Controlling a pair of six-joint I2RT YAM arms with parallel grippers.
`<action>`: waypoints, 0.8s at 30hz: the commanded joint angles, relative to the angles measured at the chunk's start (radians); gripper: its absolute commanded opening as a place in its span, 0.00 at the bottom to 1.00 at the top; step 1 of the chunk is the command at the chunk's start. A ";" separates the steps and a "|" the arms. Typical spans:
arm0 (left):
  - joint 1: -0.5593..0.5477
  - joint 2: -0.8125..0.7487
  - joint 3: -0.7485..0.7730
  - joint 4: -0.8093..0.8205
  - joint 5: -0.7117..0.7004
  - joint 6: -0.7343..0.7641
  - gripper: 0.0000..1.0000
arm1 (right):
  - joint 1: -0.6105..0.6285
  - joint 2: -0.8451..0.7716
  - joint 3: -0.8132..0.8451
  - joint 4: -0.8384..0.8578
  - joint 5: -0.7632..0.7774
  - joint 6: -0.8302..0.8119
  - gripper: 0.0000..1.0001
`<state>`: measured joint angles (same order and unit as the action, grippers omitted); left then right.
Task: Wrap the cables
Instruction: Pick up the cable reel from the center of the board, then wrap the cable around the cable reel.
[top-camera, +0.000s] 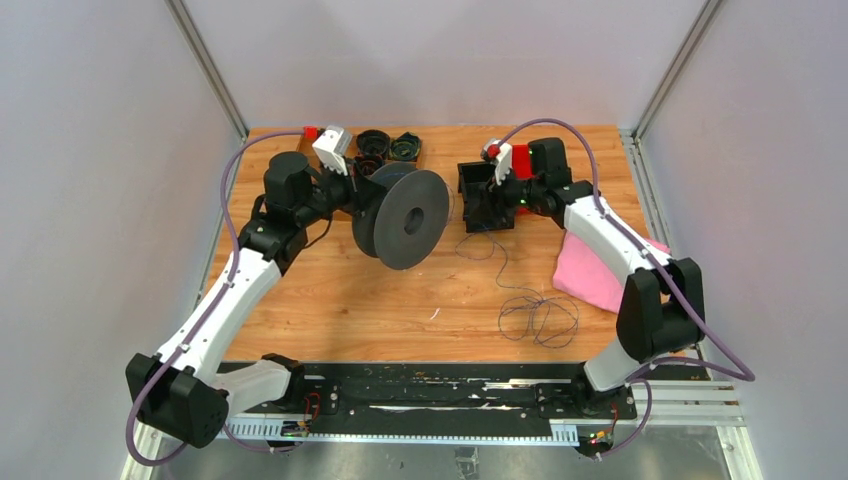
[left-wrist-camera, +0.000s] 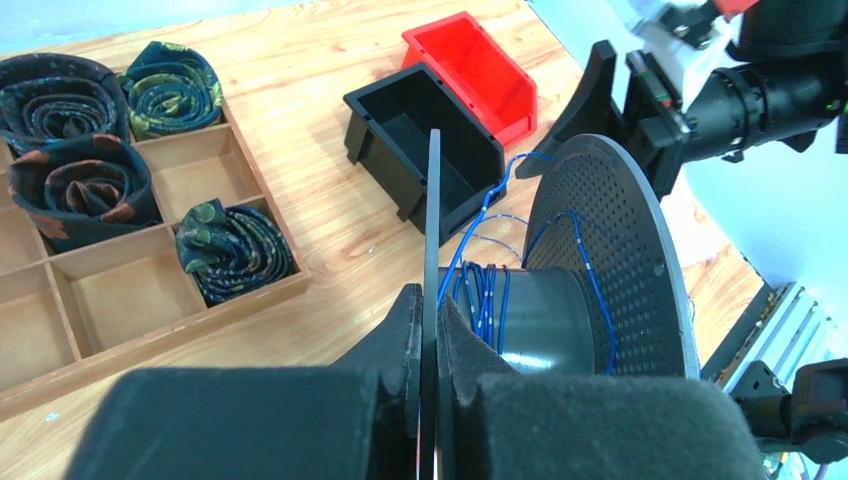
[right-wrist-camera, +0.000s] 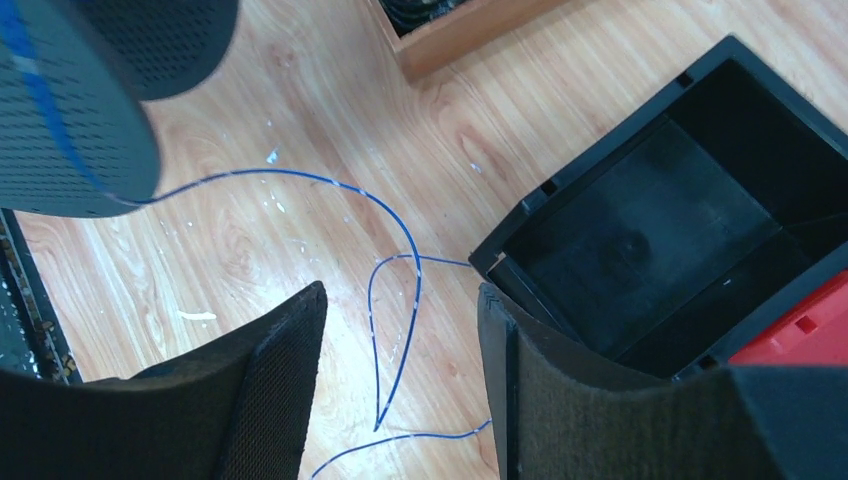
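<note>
While on spool (left-wrist-camera: 610, 250), left gripper (left-wrist-camera: 430, 310) sideways

A black bin (left-wrist-camera: 400, 120) touches a red bin (left-wrist-camera: 470, 60), beside a wooden tray (left-wrist-camera: 110, 300) holding rolled ties (left-wrist-camera: 235, 250).

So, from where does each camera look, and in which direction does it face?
Top external: fixed above and behind the robot, looking down on the table; the left arm and right arm show whole, bases at the bottom.
Left wrist: on the left wrist, looking along the left claw, shut on the spool flange, toward the tray and black bin.
Right wrist: on the right wrist, looking down between the open right claw fingers at the cable.
Shared: both wrist views show the spool, cable and black bin.
</note>
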<state>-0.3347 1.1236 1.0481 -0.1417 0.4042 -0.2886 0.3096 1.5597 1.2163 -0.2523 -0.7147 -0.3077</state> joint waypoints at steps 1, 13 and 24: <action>0.013 -0.042 0.058 0.055 0.019 -0.026 0.00 | -0.005 0.050 0.033 -0.093 0.043 -0.062 0.58; 0.032 -0.024 0.090 0.074 -0.015 -0.095 0.00 | 0.035 0.105 -0.022 -0.062 0.028 -0.025 0.04; 0.075 0.061 0.240 -0.029 -0.230 -0.215 0.00 | 0.132 -0.025 -0.238 0.148 0.044 0.109 0.01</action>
<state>-0.2855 1.1625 1.2213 -0.1802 0.2562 -0.4183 0.3771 1.6016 1.0073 -0.2016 -0.6777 -0.2481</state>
